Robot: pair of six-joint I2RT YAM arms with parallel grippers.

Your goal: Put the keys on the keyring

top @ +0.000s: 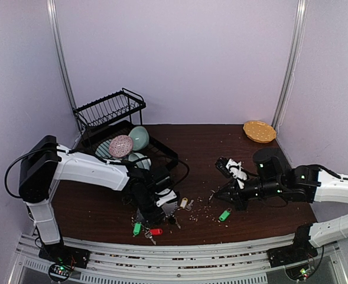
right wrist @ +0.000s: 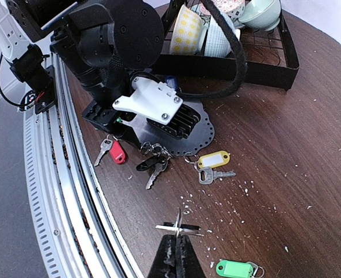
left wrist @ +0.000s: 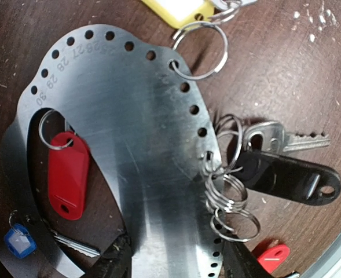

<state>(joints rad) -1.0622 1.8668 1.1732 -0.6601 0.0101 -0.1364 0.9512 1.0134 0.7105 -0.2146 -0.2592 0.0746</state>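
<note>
The keyring [left wrist: 135, 133] is a flat silver plate with holes along its rim, lying on the dark table near the front edge. My left gripper [left wrist: 179, 262] straddles one band of it, a finger [left wrist: 115, 260] against each edge. Split rings in the rim holes carry a black-tagged key [left wrist: 286, 174], a yellow tag [left wrist: 179, 8] and a red tag [left wrist: 68, 174]; a blue tag [left wrist: 19, 241] lies beside them. My right gripper [right wrist: 179, 231] hangs over the table to the right, shut on a small metal split ring [right wrist: 179, 227]. A green tag [right wrist: 235, 268] lies just to its right.
A black dish rack [top: 111, 109] with bowls and cups stands at the back left. A yellow-orange plate [top: 259, 131] sits at the back right. White crumbs [right wrist: 239, 188] are scattered over the wood. A slotted metal rail [top: 174, 248] runs along the near edge. A red-tagged key [right wrist: 117, 152] lies by the rail.
</note>
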